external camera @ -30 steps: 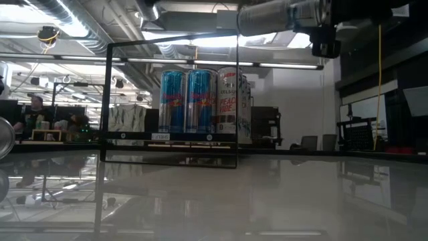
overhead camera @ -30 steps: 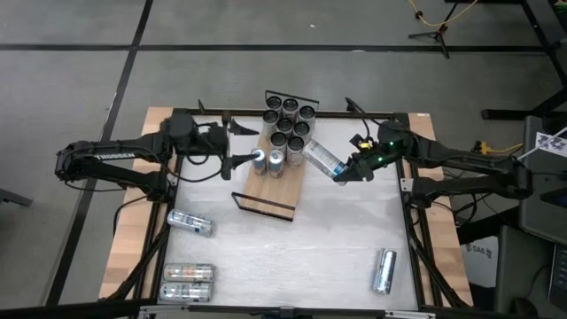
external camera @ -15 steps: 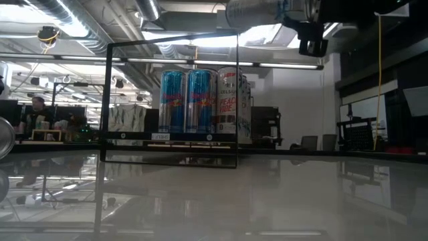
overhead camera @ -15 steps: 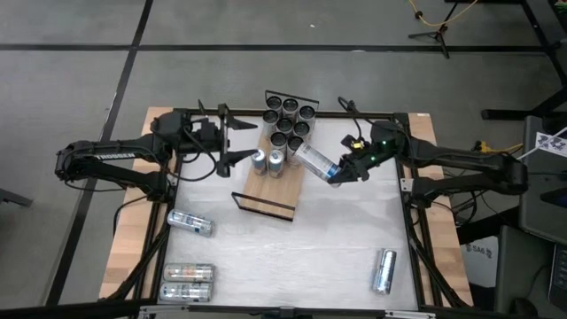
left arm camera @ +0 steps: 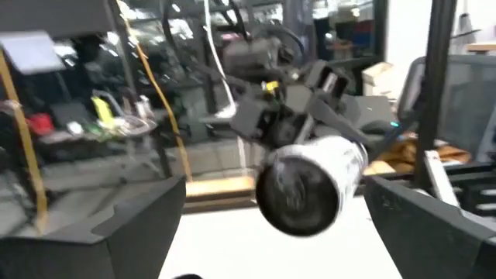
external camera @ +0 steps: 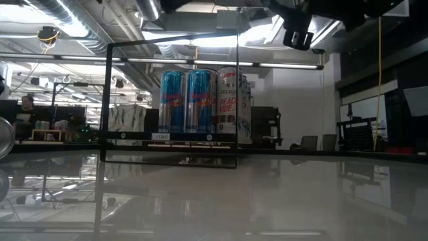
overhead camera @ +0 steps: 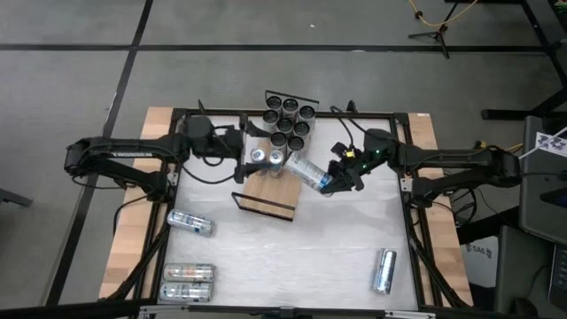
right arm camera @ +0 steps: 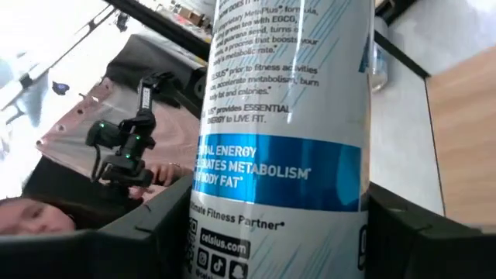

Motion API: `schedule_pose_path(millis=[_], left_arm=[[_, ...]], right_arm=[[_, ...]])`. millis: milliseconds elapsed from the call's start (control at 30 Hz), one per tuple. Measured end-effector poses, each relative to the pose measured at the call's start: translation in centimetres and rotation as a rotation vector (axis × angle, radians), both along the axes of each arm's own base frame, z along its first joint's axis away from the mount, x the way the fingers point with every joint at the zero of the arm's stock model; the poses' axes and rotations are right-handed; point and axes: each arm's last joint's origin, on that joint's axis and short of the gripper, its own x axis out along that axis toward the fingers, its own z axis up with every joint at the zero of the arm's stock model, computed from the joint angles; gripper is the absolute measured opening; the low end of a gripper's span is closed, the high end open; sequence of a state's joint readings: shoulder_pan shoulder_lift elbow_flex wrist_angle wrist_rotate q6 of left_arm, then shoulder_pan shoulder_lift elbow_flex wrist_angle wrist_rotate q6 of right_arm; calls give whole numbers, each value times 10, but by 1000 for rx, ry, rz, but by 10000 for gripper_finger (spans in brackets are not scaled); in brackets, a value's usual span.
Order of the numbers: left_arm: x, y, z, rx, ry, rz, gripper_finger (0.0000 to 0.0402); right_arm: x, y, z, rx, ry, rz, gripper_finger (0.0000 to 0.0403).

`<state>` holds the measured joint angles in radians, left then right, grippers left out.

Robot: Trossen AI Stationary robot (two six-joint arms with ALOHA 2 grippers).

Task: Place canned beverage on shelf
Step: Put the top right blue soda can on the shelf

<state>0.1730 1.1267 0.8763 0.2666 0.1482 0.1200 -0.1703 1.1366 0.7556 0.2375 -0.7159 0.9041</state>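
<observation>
From above, we see the right gripper (overhead camera: 333, 180) holding a white-and-blue can (overhead camera: 307, 172) tilted on its side, just over the right edge of the shelf (overhead camera: 268, 190). The shelf's far end is packed with upright cans (overhead camera: 288, 120); two more cans (overhead camera: 266, 159) stand toward its middle, with the left gripper (overhead camera: 245, 152) just to their left, fingers spread and holding nothing. Spare cans (overhead camera: 189, 221) lie on the table (overhead camera: 337, 248) at near left and near right.

At table height, we look through the shelf's black wire rail (external camera: 107, 100) at three upright cans (external camera: 188, 100); the right arm (external camera: 297, 30) hangs above.

The left wrist shows the carried can (left arm camera: 310, 182) end-on, clamped in the other arm's gripper.

The right wrist shows its own fingers (right arm camera: 422, 236) closed around the can (right arm camera: 287, 116).

We judge the carry nearly done; next the left gripper must reach in and take the can from the right one.
</observation>
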Motion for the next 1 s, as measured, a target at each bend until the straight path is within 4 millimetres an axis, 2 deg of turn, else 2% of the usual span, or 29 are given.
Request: schedule_pose_path(millis=[233, 467, 800, 1000], left_arm=[[14, -1, -15, -126, 64, -112, 394], [23, 1, -26, -139, 101, -120, 395], [25, 1, -26, -160, 95, -119, 395], [25, 1, -26, -214, 97, -117, 395]], right_arm=[[2, 7, -2, -108, -45, -26, 255], [6, 6, -6, -200, -80, -20, 255], [20, 12, -21, -350, -93, -44, 255], [22, 16, -22, -503, -117, -148, 255]])
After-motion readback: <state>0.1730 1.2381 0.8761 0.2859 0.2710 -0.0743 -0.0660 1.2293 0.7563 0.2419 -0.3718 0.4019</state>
